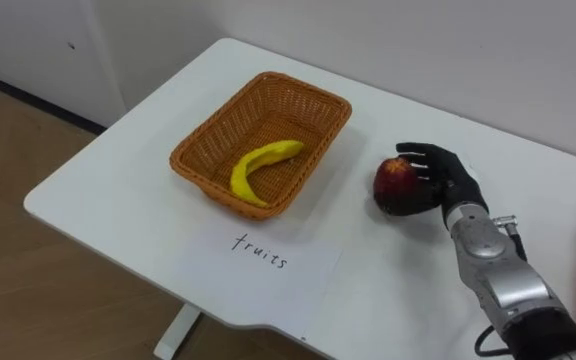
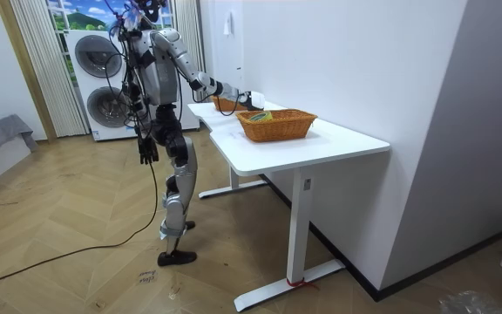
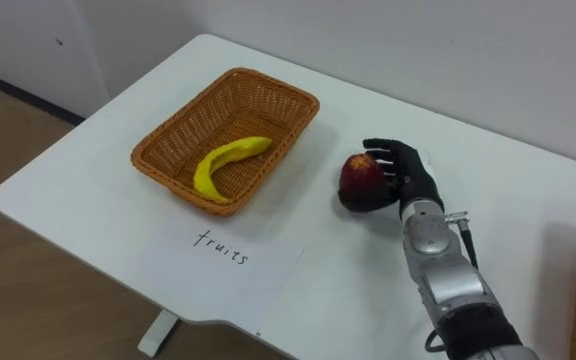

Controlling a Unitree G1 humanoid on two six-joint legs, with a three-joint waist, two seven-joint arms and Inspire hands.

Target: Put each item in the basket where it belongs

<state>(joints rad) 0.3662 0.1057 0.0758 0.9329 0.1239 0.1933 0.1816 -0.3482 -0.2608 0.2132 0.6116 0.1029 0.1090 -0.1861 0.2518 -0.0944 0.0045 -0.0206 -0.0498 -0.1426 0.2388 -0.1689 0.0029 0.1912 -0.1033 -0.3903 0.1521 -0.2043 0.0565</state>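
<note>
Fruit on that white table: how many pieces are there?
2. A yellow banana lies in the woven wicker basket; a red apple is right of it, with the robot's right hand closing around it. More may hide in the second basket.

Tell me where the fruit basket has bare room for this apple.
In the basket, the far half beyond the banana is bare; the near end holds the banana. The table between basket and apple, which the right hand is closing around, is bare for passing.
</note>
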